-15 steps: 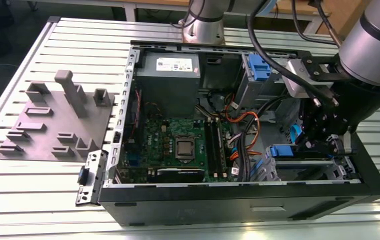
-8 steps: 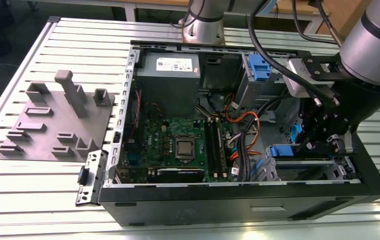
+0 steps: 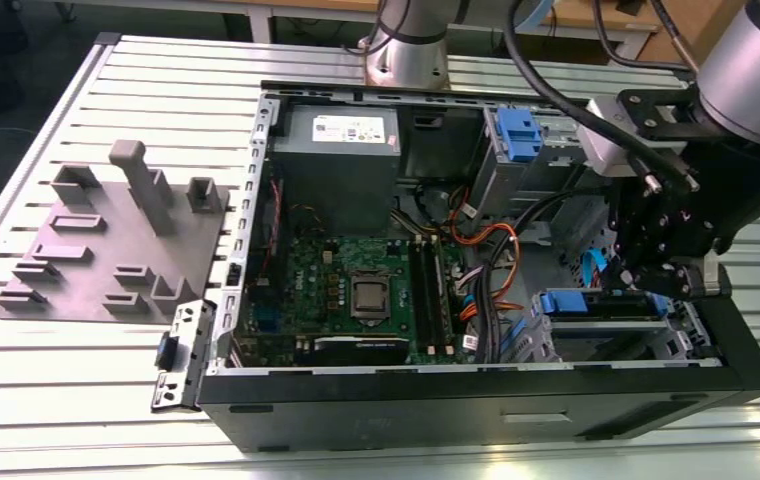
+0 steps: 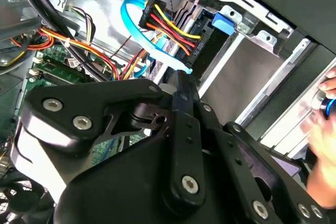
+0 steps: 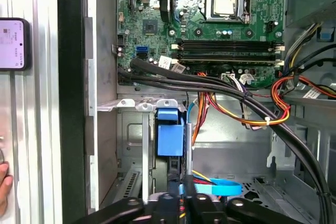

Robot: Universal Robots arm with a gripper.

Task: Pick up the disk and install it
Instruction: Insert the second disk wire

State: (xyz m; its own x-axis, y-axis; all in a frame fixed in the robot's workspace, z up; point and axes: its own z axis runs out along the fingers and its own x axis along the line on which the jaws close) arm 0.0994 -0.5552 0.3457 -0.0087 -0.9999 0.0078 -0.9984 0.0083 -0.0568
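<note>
The disk (image 3: pixel 580 303) lies in the drive cage at the front corner of the open computer case (image 3: pixel 487 385), on the exterior view's right. Its blue end (image 5: pixel 169 132) faces the motherboard, and its silver body sits inside the metal bay. The same blue end (image 4: pixel 223 23) appears beside the bay's silver wall in the second wrist view. My gripper (image 3: pixel 638 280) hangs just above the cage, behind the blue end. Its black fingers (image 4: pixel 180 80) are shut together next to a light blue data cable (image 4: pixel 152 45) and a bundle of coloured power wires. I see nothing clamped between them.
A grey power supply (image 3: pixel 340 140) and another blue-tabbed carrier (image 3: pixel 519 135) sit at the back of the case. Thick black and orange cables (image 5: pixel 236 98) cross between motherboard (image 5: pixel 220 19) and cage. A grey fixture plate (image 3: pixel 100 240) lies outside. A person's hand (image 4: pixel 323 108) is near the case wall.
</note>
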